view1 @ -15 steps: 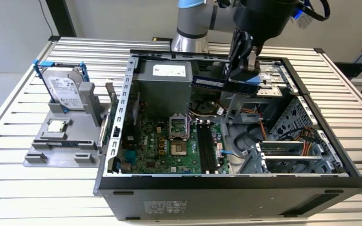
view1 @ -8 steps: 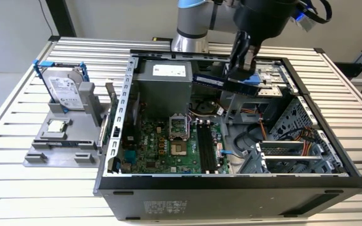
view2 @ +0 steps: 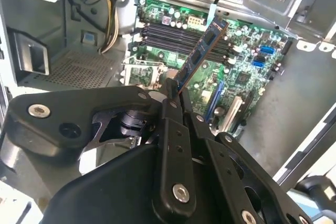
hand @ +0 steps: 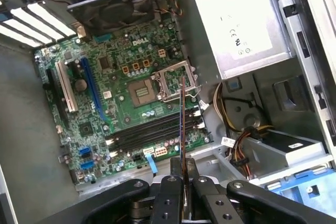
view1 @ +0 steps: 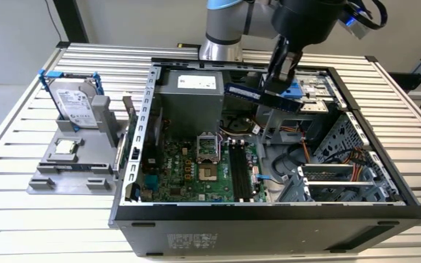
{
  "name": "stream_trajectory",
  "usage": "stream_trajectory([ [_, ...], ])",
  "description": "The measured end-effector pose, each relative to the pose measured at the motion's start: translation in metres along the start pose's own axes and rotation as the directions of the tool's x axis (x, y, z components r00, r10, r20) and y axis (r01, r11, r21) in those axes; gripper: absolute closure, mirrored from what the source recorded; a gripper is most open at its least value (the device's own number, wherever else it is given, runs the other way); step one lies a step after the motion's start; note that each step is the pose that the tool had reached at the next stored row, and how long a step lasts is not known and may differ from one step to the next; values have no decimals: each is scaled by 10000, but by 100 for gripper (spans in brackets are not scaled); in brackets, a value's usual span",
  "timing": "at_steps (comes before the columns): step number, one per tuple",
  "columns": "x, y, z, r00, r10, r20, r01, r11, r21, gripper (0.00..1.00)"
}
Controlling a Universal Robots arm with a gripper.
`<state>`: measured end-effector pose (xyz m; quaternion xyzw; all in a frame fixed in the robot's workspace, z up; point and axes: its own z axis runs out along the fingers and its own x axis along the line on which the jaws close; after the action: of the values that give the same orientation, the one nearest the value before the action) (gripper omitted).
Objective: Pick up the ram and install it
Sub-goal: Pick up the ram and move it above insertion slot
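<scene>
The ram [view1: 260,97] is a long dark stick with a bluish face, held in the air over the back half of the open computer case [view1: 269,211]. My gripper [view1: 275,86] is shut on its upper edge. In the second wrist view the ram [view2: 202,50] sticks out from the fingertips [view2: 169,94] toward the green motherboard [view2: 247,72]. It appears edge-on as the ram [hand: 181,121] in the first wrist view, above the long black memory slots [hand: 152,129]. Those slots [view1: 240,171] lie on the board below and nearer the front than the ram.
A grey power supply [view1: 188,98] stands at the case's back wall, beside the open processor socket [view1: 206,149]. A drive cage [view1: 342,183] and cables fill the exterior view's right. Outside the case, a grey stand [view1: 72,170] carries a hard drive [view1: 75,101] and a processor chip [view1: 66,146].
</scene>
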<state>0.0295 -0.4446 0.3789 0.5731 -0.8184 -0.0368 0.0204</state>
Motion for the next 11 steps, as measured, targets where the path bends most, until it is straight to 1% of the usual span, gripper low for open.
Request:
stream_trajectory([
  [2,0,0,0,9999,160,18,-160,9999,16,100],
  [5,0,0,1,9993,363,43,-363,9993,67,100],
  [6,0,0,1,9990,447,47,-447,9990,69,100],
  [9,0,0,-1,9972,745,64,-745,9972,73,100],
  [11,0,0,0,9949,1001,86,-1002,9949,74,100],
])
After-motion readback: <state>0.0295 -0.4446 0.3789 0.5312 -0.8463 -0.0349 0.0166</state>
